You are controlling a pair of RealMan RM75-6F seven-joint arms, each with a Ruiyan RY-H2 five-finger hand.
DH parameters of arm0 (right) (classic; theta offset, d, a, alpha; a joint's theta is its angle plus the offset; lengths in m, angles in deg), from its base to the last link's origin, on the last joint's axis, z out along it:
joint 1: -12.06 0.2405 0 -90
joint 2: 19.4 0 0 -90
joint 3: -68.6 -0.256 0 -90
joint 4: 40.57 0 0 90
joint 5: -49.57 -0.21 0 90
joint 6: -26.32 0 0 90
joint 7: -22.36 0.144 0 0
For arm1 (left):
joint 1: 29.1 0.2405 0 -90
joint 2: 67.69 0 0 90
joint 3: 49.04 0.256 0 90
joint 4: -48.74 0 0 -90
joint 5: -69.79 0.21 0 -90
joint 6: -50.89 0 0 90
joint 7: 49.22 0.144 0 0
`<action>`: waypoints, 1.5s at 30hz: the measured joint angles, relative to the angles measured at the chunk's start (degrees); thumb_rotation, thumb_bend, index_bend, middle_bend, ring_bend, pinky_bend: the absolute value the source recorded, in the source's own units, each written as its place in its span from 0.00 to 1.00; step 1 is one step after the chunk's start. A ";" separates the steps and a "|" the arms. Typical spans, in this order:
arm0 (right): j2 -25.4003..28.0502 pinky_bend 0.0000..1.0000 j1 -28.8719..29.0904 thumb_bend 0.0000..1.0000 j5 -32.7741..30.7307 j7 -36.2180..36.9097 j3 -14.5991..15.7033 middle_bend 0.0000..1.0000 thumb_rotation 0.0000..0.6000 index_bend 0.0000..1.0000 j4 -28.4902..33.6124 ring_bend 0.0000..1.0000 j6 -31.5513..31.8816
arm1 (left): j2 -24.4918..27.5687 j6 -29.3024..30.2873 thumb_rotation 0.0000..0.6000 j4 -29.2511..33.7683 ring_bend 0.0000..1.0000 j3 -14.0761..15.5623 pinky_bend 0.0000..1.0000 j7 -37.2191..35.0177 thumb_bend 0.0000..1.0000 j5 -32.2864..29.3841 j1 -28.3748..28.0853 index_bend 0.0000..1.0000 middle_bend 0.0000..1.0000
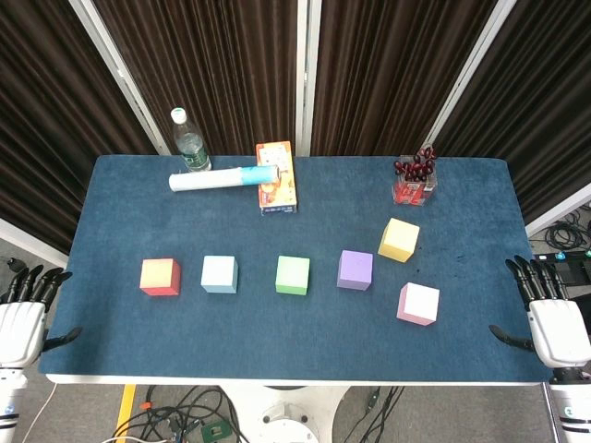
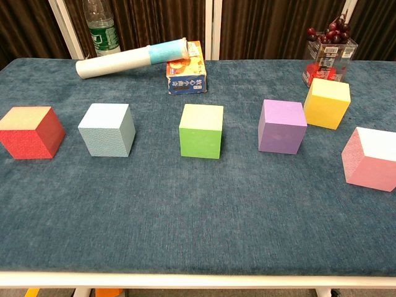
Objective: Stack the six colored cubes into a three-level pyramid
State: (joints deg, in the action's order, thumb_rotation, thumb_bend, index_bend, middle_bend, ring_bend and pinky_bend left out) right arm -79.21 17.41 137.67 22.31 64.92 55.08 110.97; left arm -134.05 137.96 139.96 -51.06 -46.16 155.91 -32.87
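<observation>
Six cubes lie apart on the blue table (image 1: 295,332). From left to right there is a red cube (image 1: 160,276) (image 2: 30,132), a light blue cube (image 1: 220,274) (image 2: 107,129), a green cube (image 1: 293,274) (image 2: 201,130) and a purple cube (image 1: 355,269) (image 2: 282,125). A yellow cube (image 1: 399,240) (image 2: 327,103) sits behind and right of the purple one, and a pink cube (image 1: 418,304) (image 2: 370,158) sits nearest the front right. My left hand (image 1: 23,323) hangs off the table's left edge, fingers spread, empty. My right hand (image 1: 549,318) hangs off the right edge, also empty. Neither hand shows in the chest view.
At the back stand a water bottle (image 1: 189,140), a white and blue roll (image 1: 222,178) leaning on an orange box (image 1: 277,177), and a clear container of red fruit (image 1: 415,178). Cables lie on the floor below the table front.
</observation>
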 measured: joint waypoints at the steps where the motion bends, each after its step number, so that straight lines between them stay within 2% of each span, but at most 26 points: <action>1: -0.01 0.00 0.01 0.01 0.02 -0.04 0.01 0.05 1.00 0.00 0.00 0.00 0.00 | 0.01 -0.02 1.00 0.05 0.05 -0.01 0.06 -0.01 0.00 -0.02 0.00 0.18 0.15; 13: 0.04 0.00 0.26 0.02 0.57 1.08 0.26 0.07 1.00 0.00 0.20 0.00 -0.28 | 0.06 0.05 1.00 -0.11 0.05 -0.23 0.06 0.08 0.00 0.28 -0.21 0.18 0.15; 18: 0.41 0.00 2.07 0.04 0.62 3.14 -0.16 0.13 1.00 0.00 0.99 0.00 -2.85 | -0.03 0.09 1.00 -0.21 0.05 -0.38 0.06 -0.02 0.00 0.34 -0.32 0.18 0.15; 22: 0.32 0.01 5.16 0.06 -0.52 3.90 -1.59 0.18 1.00 0.00 1.77 0.01 -6.86 | -0.06 -0.03 1.00 -0.38 0.05 -0.40 0.06 -0.16 0.00 0.56 -0.49 0.18 0.15; 30: -2.17 0.01 14.90 0.06 -9.41 3.13 -5.90 0.20 1.00 0.00 3.07 0.01 -21.72 | 0.38 -0.13 1.00 -0.41 0.05 -0.19 0.06 -0.76 0.00 1.01 -0.61 0.18 0.15; 35: -7.22 0.02 22.76 0.03 -17.66 0.41 -8.60 0.20 1.00 0.00 2.40 0.01 -30.30 | 0.22 -0.07 1.00 -0.88 0.05 -0.26 0.06 -1.41 0.00 0.94 -0.58 0.18 0.15; 41: -14.39 0.02 28.73 0.02 -23.43 -3.86 -9.76 0.20 1.00 0.00 -0.65 0.01 -34.99 | 0.31 -0.18 1.00 -1.41 0.05 -0.02 0.06 -2.24 0.00 0.90 -0.41 0.18 0.15; 45: -17.45 0.02 30.50 0.02 -25.52 -6.39 -9.61 0.20 1.00 0.00 -3.10 0.01 -35.60 | 0.26 -0.37 1.00 -2.10 0.05 0.08 0.06 -3.03 0.00 0.69 -0.33 0.18 0.15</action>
State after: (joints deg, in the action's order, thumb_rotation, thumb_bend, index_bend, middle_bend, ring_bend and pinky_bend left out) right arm -96.66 47.91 112.14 15.92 55.31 51.98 75.37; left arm -133.80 137.58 137.86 -50.98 -49.19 156.60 -33.19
